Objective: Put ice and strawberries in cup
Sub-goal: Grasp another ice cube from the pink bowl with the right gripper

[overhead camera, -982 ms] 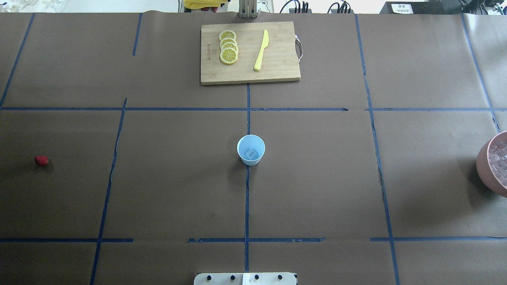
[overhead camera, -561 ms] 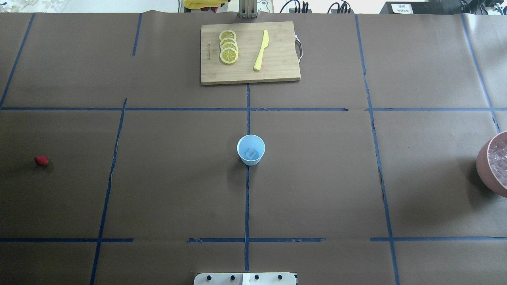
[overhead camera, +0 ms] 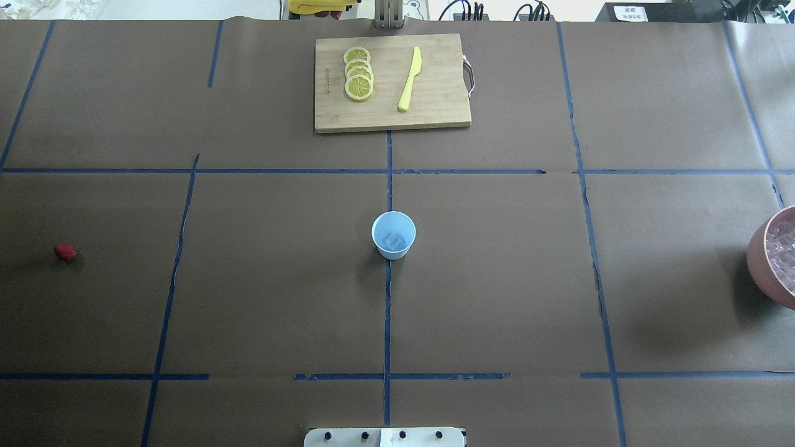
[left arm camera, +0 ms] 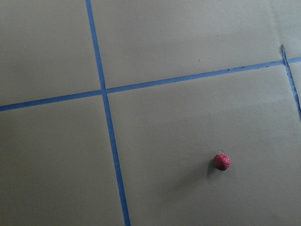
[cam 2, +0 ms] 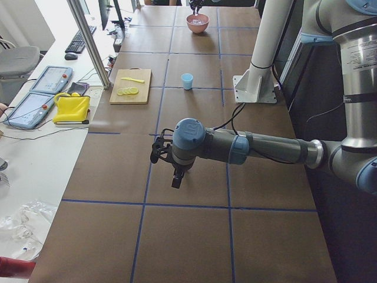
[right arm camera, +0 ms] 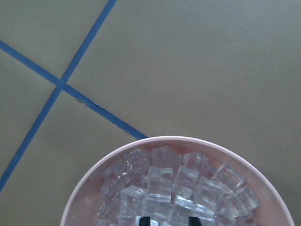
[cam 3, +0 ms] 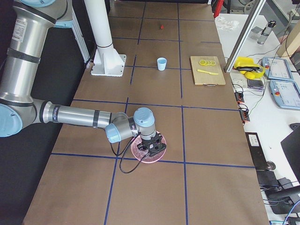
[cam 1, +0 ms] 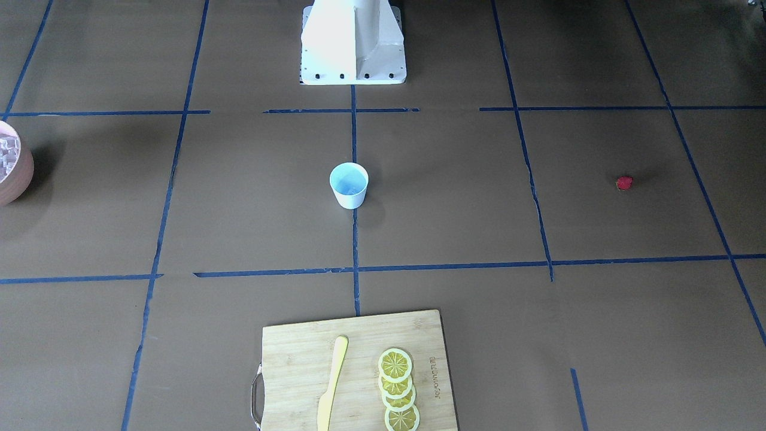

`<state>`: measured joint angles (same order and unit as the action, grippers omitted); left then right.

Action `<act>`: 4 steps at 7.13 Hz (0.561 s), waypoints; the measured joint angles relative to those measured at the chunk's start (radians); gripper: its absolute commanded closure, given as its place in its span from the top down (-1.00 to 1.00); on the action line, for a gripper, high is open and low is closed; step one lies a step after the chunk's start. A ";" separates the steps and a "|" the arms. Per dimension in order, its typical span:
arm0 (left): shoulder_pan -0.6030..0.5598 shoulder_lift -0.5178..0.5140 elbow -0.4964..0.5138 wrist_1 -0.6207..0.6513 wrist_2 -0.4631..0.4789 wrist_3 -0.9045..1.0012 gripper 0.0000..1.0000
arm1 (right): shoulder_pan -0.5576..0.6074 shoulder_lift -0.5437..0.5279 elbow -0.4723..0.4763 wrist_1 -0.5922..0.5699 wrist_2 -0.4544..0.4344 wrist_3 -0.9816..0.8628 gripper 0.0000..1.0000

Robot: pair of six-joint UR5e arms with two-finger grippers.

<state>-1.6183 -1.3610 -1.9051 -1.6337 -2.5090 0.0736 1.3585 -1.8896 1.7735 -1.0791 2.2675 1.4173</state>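
Observation:
The white cup (overhead camera: 393,234) with a pale blue inside stands upright at the table's middle, and one clear ice cube (overhead camera: 391,239) lies in it. The cup also shows in the front view (cam 1: 349,184). The red strawberry (overhead camera: 64,251) lies on the table at the far left and shows in the left wrist view (left arm camera: 222,161). My left gripper (cam 2: 176,180) hangs above that area; I cannot tell if it is open. My right gripper (right arm camera: 169,220) is open, its two fingertips apart just over the ice cubes (right arm camera: 174,188) in the pinkish bowl (right arm camera: 94,179).
The pinkish-brown bowl (overhead camera: 763,261) sits at the table's far right edge. A wooden cutting board (overhead camera: 435,112) at the far middle holds lemon slices (overhead camera: 358,74) and a yellow knife (overhead camera: 410,78). The robot's base plate (overhead camera: 385,437) is at the near edge.

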 measured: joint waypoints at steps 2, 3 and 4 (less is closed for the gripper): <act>0.000 0.006 -0.005 0.000 -0.008 0.000 1.00 | -0.013 0.027 0.071 -0.006 -0.005 0.004 -0.99; 0.000 0.006 -0.006 0.000 -0.025 0.000 1.00 | -0.039 0.055 0.107 -0.007 0.015 0.019 -0.99; 0.000 0.006 -0.006 0.000 -0.038 0.000 1.00 | -0.082 0.095 0.148 -0.007 0.036 0.070 -0.97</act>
<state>-1.6182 -1.3547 -1.9110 -1.6340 -2.5470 0.0736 1.2761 -1.7942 1.9216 -1.0862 2.3038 1.4872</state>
